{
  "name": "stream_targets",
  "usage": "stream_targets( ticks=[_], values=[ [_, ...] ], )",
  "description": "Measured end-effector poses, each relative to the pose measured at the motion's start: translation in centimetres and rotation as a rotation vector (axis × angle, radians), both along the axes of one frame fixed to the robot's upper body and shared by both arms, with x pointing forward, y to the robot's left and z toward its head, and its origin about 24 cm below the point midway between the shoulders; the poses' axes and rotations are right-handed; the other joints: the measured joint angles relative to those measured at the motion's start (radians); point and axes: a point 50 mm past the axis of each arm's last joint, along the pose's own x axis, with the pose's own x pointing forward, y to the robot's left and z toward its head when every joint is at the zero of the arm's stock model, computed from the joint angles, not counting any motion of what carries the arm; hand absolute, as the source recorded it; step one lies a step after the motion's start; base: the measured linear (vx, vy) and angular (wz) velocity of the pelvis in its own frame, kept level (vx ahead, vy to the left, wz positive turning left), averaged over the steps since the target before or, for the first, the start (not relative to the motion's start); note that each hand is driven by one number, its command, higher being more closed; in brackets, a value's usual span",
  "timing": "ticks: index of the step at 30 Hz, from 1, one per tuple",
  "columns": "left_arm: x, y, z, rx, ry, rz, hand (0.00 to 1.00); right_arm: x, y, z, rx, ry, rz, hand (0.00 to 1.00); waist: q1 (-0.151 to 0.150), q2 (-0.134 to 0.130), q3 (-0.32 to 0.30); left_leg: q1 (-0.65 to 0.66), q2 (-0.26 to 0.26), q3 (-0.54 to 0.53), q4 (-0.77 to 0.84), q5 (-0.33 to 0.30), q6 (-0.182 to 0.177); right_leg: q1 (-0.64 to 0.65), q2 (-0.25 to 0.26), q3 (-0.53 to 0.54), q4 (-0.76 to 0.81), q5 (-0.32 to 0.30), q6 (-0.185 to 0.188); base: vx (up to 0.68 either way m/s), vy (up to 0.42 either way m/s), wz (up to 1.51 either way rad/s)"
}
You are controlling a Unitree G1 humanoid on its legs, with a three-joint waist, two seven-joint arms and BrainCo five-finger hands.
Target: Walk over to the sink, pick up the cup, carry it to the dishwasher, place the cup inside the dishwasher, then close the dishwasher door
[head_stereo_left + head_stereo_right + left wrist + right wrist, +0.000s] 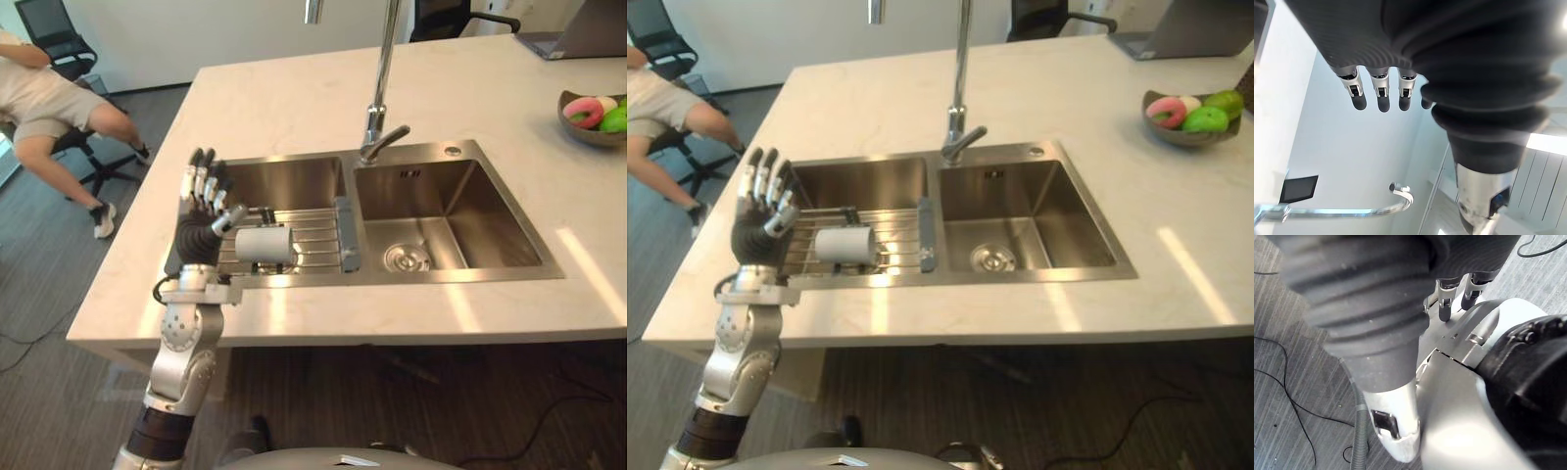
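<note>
A pale cup (263, 244) lies on its side on a wire rack (304, 230) over the left basin of the steel sink (460, 277). My left hand (201, 211) is raised at the sink's left rim, just left of the cup, with its fingers (1382, 93) straight and pointing up and its thumb well above the cup. It holds nothing. In the right wrist view my right hand (1447, 301) hangs low by my side, fingers relaxed and empty.
A tall faucet (380, 98) rises behind the divider between the basins. A bowl of fruit (593, 113) and a laptop (578, 39) sit on the counter's far right. A person (49, 108) sits on an office chair beyond the counter's left end.
</note>
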Motion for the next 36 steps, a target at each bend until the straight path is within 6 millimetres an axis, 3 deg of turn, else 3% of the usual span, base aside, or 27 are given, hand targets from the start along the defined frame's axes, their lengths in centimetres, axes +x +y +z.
stream_targets(
  ticks=[2,5,7,10,12,15,16,19,26,30,33,36],
  values=[
    [0.2,0.0,0.3,-0.029,-0.002,-0.007,0.00,-0.1,0.3,-0.1,0.004,-0.002,-0.026,0.00,0.001,-0.008,0.004,0.017,-0.012,-0.001,-0.038,-0.027,0.018,0.005,-0.009,-0.008,-0.002,0.000,0.016,0.07,0.151,0.15],
    [0.3,0.1,-0.3,-0.036,0.032,-0.023,0.00,-0.6,0.9,-0.3,0.016,0.012,-0.023,0.00,0.009,-0.044,0.001,0.037,-0.046,0.006,-0.039,-0.039,0.032,0.024,-0.045,-0.017,0.007,-0.008,0.030,0.04,0.096,0.07],
    [0.4,-0.3,-0.7,-0.014,0.051,-0.039,0.00,-0.6,0.8,-0.3,0.009,0.016,-0.007,0.00,0.010,-0.045,0.001,0.047,-0.053,0.011,-0.042,-0.040,0.036,0.029,-0.053,-0.016,0.010,-0.010,0.033,-0.01,0.034,-0.02],
    [0.9,-1.5,-2.9,0.092,0.159,-0.058,0.00,-0.8,0.7,-0.3,0.005,0.019,0.008,0.00,0.005,-0.042,-0.007,0.058,-0.048,0.012,-0.048,-0.040,0.034,0.036,-0.047,-0.016,-0.003,-0.013,0.027,-0.04,-0.014,-0.06],
    [0.9,-2.6,-4.3,0.328,0.175,0.013,0.00,-0.8,0.7,-0.3,0.003,0.013,0.015,0.00,-0.006,-0.037,-0.017,0.068,-0.043,0.007,-0.081,-0.027,0.027,0.030,-0.036,-0.014,-0.009,-0.012,0.023,-0.03,-0.026,-0.05],
    [0.7,-3.3,-4.5,0.625,0.093,0.119,0.00,-0.8,0.8,-0.3,0.003,0.012,0.026,0.00,-0.012,-0.040,-0.030,0.064,-0.035,0.006,-0.101,-0.022,0.018,0.018,-0.025,-0.012,-0.017,-0.009,0.019,0.00,-0.029,-0.04],
    [0.6,-3.3,-5.0,0.813,0.041,0.168,0.00,-0.9,1.0,-0.3,0.006,0.015,0.034,0.00,-0.016,-0.045,-0.041,0.061,-0.034,0.007,-0.101,-0.022,0.019,0.018,-0.022,-0.011,-0.026,-0.008,0.018,0.03,-0.029,-0.03],
    [0.8,-2.3,-5.9,0.986,0.023,0.246,0.00,-1.0,1.1,-0.4,0.009,0.021,0.040,0.00,-0.025,-0.052,-0.060,0.049,-0.034,0.009,-0.101,-0.024,0.019,0.016,-0.018,-0.012,-0.050,0.007,0.027,0.06,-0.024,-0.02],
    [1.9,-0.6,-5.9,1.065,-0.004,0.450,0.00,-0.9,1.3,-0.4,0.012,0.022,0.057,0.00,-0.029,-0.058,-0.061,0.038,-0.033,0.021,-0.101,-0.024,0.019,0.022,-0.011,-0.019,-0.099,0.040,0.024,0.03,-0.018,-0.05],
    [2.8,0.2,-7.4,1.194,0.056,0.519,0.00,-0.7,1.3,-0.4,0.013,0.019,0.061,0.00,-0.037,-0.060,-0.061,0.034,-0.031,0.028,-0.101,-0.024,0.019,0.022,-0.008,-0.017,-0.120,0.059,0.022,-0.05,-0.003,-0.06],
    [3.0,0.9,-9.6,1.324,0.152,0.492,0.00,-0.6,1.5,-0.4,0.017,0.015,0.063,0.00,-0.042,-0.069,-0.059,0.034,-0.028,0.047,-0.101,-0.024,0.020,0.015,-0.007,0.003,-0.138,0.076,0.019,-0.09,0.009,-0.18],
    [3.2,0.5,-10.1,1.423,0.145,0.380,0.00,-0.5,1.8,-0.5,0.021,0.013,0.071,0.00,-0.049,-0.076,-0.062,0.034,-0.027,0.050,-0.101,-0.025,0.019,0.011,-0.007,0.006,-0.144,0.077,0.014,-0.10,0.001,-0.08]
  ],
)
